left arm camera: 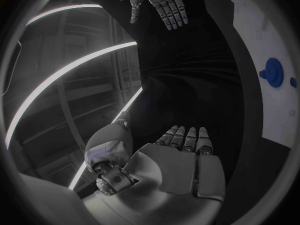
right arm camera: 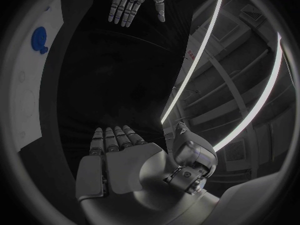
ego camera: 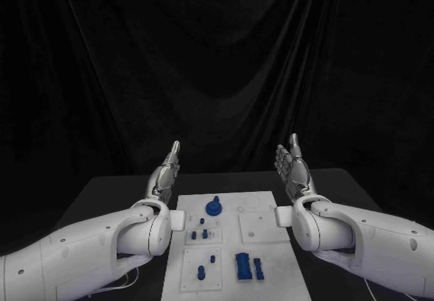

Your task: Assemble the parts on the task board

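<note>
The white task board (ego camera: 271,235) lies in the middle of the black table. On it are a round blue part (ego camera: 213,207) at the far middle, small blue pegs (ego camera: 199,235) and a larger blue block (ego camera: 244,266) near the front. My left hand (ego camera: 165,174) is raised above the table left of the board, fingers straight and pointing forward, holding nothing. My right hand (ego camera: 293,168) is raised the same way right of the board, empty. The left wrist view shows my left hand (left arm camera: 181,155), the right hand (left arm camera: 159,2) opposite and the round part (left arm camera: 273,72). The right wrist view shows my right hand (right arm camera: 115,155).
The black table (ego camera: 108,188) extends left and right of the board under both forearms. A black curtain hangs behind. The board's edge (right arm camera: 31,85) and round part (right arm camera: 40,38) show in the right wrist view, as does my left hand (right arm camera: 131,2).
</note>
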Available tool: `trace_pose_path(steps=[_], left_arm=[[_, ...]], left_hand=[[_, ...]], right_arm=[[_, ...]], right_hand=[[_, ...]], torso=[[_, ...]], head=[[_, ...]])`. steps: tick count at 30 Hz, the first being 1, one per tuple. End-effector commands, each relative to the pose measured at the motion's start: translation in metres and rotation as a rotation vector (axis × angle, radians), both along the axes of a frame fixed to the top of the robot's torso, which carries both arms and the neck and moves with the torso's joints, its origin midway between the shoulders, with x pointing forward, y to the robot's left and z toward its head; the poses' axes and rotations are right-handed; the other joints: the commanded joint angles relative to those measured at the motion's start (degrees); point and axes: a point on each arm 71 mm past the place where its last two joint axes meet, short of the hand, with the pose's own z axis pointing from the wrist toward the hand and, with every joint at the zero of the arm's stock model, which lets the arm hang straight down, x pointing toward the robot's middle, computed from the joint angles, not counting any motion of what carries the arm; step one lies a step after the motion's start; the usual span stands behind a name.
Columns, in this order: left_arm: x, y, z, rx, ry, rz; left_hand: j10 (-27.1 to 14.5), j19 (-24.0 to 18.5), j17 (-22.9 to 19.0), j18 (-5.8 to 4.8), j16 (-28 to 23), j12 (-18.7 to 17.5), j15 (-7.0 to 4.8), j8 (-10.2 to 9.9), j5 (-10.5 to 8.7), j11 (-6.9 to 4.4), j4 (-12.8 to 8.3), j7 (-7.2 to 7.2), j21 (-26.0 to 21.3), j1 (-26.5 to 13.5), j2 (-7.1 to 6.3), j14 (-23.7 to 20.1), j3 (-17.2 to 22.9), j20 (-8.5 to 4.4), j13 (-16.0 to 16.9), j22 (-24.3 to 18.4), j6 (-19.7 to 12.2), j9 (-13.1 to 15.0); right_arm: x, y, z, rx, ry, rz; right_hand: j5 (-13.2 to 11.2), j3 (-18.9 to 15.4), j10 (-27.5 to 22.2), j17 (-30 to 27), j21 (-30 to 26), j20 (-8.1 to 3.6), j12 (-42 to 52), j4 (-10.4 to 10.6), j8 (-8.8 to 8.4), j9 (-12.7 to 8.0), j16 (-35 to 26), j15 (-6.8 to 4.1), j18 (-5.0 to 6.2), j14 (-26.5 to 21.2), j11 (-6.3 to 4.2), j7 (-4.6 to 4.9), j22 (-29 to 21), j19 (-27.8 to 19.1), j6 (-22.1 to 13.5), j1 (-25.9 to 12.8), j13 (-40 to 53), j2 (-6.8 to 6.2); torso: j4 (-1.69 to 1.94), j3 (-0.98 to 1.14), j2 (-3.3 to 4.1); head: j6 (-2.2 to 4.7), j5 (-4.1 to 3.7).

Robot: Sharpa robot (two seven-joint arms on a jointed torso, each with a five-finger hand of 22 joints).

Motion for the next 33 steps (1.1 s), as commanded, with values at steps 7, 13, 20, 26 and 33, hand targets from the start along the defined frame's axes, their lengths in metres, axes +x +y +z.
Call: trace_pose_path(steps=[7,13,20,26,33], left_arm=[[-0.0004,0.0021,-0.0019,-0.004,0.032,0.050],[-0.0004,0.0021,-0.0019,-0.004,0.032,0.050],[-0.0004,0.0021,-0.0019,-0.004,0.032,0.050],[-0.0004,0.0021,-0.0019,-0.004,0.032,0.050],[-0.0004,0.0021,-0.0019,-0.004,0.032,0.050]], left_hand=[[-0.5,0.0,-0.1,-1.21,-0.3,-0.3,-0.39,-0.3,-4.18,-0.10,-1.3,0.00,-0.3,-9.2,-0.31,0.0,0.5,-1.17,-0.1,-0.3,-1.2,-0.1],[-0.5,0.0,-0.1,-1.21,-0.3,-0.3,-0.39,-0.3,-4.18,-0.10,-1.3,0.00,-0.3,-11.5,-0.31,0.0,0.5,-1.17,-0.1,-0.3,-1.2,-0.1],[-0.5,0.0,-0.1,-1.21,-0.3,-0.3,-0.39,-0.3,-4.18,-0.10,-1.3,0.00,-0.3,-14.7,-0.31,0.0,0.5,-1.17,-0.1,-0.3,-1.2,-0.1],[-0.5,0.0,-0.1,-1.21,-0.3,-0.3,-0.39,-0.3,-4.18,-0.10,-1.3,0.00,-0.3,-19.6,-0.31,0.0,0.5,-1.17,-0.1,-0.3,-1.2,-0.1],[-0.5,0.0,-0.1,-1.21,-0.3,-0.3,-0.39,-0.3,-4.18,-0.10,-1.3,0.00,-0.3,-19.6,-0.31,0.0,0.5,-1.17,-0.1,-0.3,-1.2,-0.1]], right_arm=[[-0.0002,-0.0030,-0.0025,-0.005,0.026,-0.040],[-0.0002,-0.0030,-0.0025,-0.005,0.026,-0.040],[-0.0002,-0.0030,-0.0025,-0.005,0.026,-0.040],[-0.0002,-0.0030,-0.0025,-0.005,0.026,-0.040],[-0.0002,-0.0030,-0.0025,-0.005,0.026,-0.040]], right_hand=[[-0.2,0.0,0.0,-0.1,-0.4,-0.30,-0.2,-0.1,-0.20,-0.1,-0.3,-0.30,-0.41,0.0,0.19,0.00,-0.1,0.0,-0.2,-0.4,-0.1,0.07],[-0.2,0.0,0.0,-0.1,-0.4,-0.30,-0.2,-0.1,-0.20,-0.1,-0.3,-0.30,-0.41,0.0,0.19,0.00,-0.1,0.0,-0.2,-0.4,-0.1,0.07],[-0.2,0.0,0.0,-0.1,-0.4,-0.30,-0.2,-0.1,-0.20,-0.1,-0.3,-0.30,-0.41,0.0,0.19,0.00,-0.1,0.0,-0.2,-0.4,-0.1,0.07],[-0.2,0.0,0.0,-0.1,-0.4,-0.30,-0.2,-0.1,-0.20,-0.1,-0.3,-0.30,-0.41,0.0,0.19,0.00,-0.1,0.0,-0.2,-0.4,-0.1,0.07],[-0.2,0.0,0.0,-0.1,-0.4,-0.30,-0.2,-0.1,-0.20,-0.1,-0.3,-0.30,-0.41,0.0,0.19,0.00,-0.1,0.0,-0.2,-0.4,-0.1,0.07]], torso=[[-0.05,0.01,-0.03],[-0.05,0.01,-0.03],[-0.05,0.01,-0.03],[-0.05,0.01,-0.03],[-0.05,0.01,-0.03]], head=[[0.03,0.01],[0.03,0.01],[0.03,0.01],[0.03,0.01],[0.03,0.01]])
